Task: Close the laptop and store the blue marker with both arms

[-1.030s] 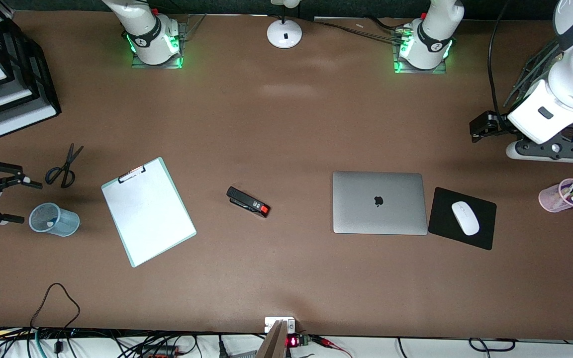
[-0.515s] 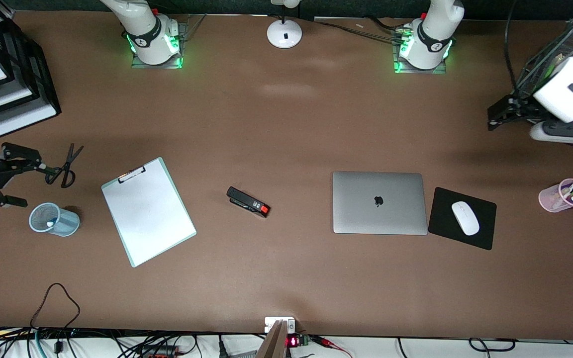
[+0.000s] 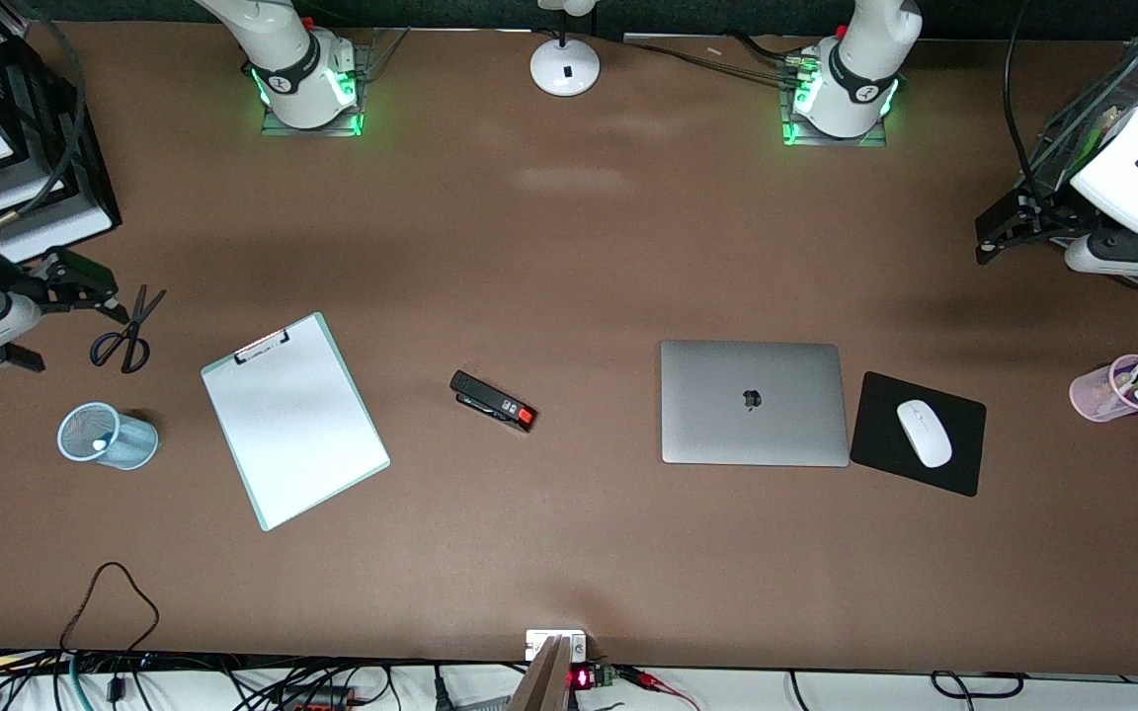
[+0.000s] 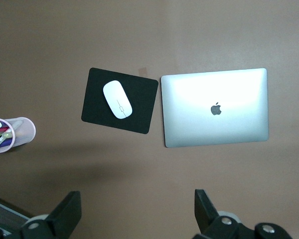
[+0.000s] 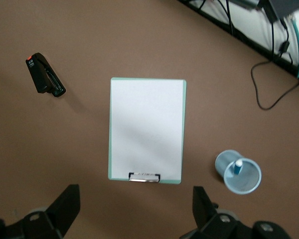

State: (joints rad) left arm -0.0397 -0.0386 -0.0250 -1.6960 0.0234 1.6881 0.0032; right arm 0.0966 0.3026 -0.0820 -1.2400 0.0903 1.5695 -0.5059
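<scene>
A white oval mouse (image 3: 924,433) lies on a black rectangular mouse pad (image 3: 885,420), and a translucent pink cup of pens (image 3: 1117,389) stands toward the left arm's end of the table. Near the middle lies a black stapler with a red end (image 3: 493,401). Beside it, toward the right arm's end, are a mint-edged clipboard with white paper (image 3: 294,420), black-handled scissors (image 3: 129,331) and a light-blue mesh cup (image 3: 107,435). A white round lamp base (image 3: 565,66) sits between the robots' bases.

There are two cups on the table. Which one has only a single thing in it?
The light-blue mesh cup toward the right arm's end, beside the clipboard, holds one blue marker. The pink cup near the mouse pad holds several pens.
</scene>
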